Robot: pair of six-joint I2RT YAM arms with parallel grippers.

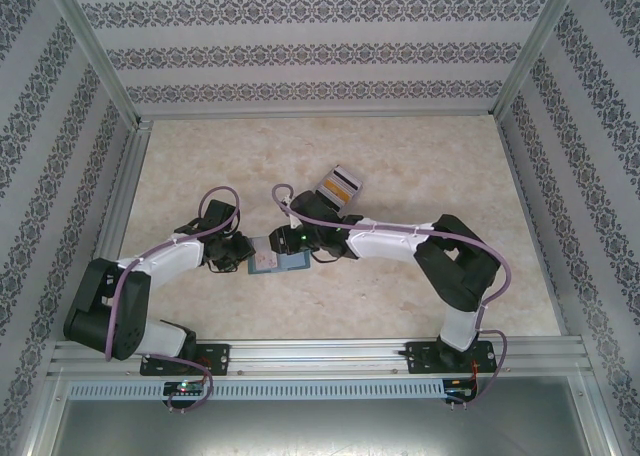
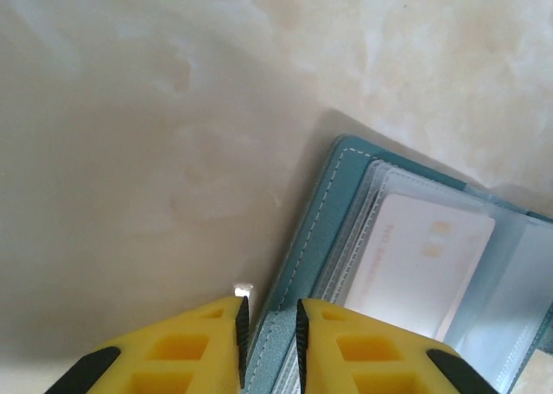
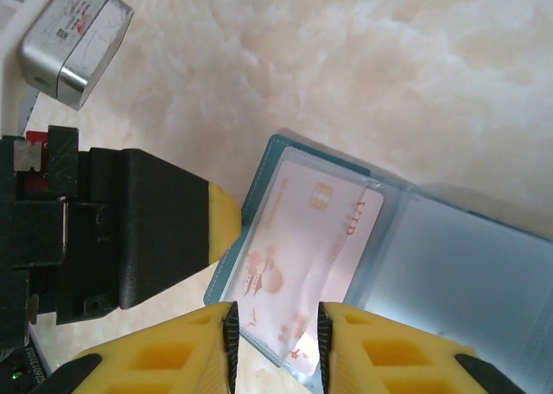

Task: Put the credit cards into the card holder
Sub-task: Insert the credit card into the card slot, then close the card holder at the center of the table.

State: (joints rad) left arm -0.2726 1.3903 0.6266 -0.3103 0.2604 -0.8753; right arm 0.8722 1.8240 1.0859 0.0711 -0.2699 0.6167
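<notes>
The teal card holder (image 1: 280, 262) lies open on the table between the two grippers. In the left wrist view my left gripper (image 2: 270, 333) is part open at the edge of its teal cover (image 2: 304, 260), and a pale card (image 2: 423, 269) sits under a clear pocket. In the right wrist view a white card with pink print (image 3: 302, 256) lies slanted on the left page of the card holder (image 3: 484, 282), partly under the pocket film. Its lower corner shows between the fingers of my right gripper (image 3: 275, 342), which stands part open well above it. The left gripper's yellow finger (image 3: 222, 230) is at the cover's left edge.
A clear, grey-edged box of upright cards (image 1: 338, 186) stands just behind the right gripper and the left arm's wrist camera appears as a grey box (image 3: 78, 40) at the upper left of the right wrist view. Patterned walls and metal rails enclose the marbled tabletop (image 1: 430, 166).
</notes>
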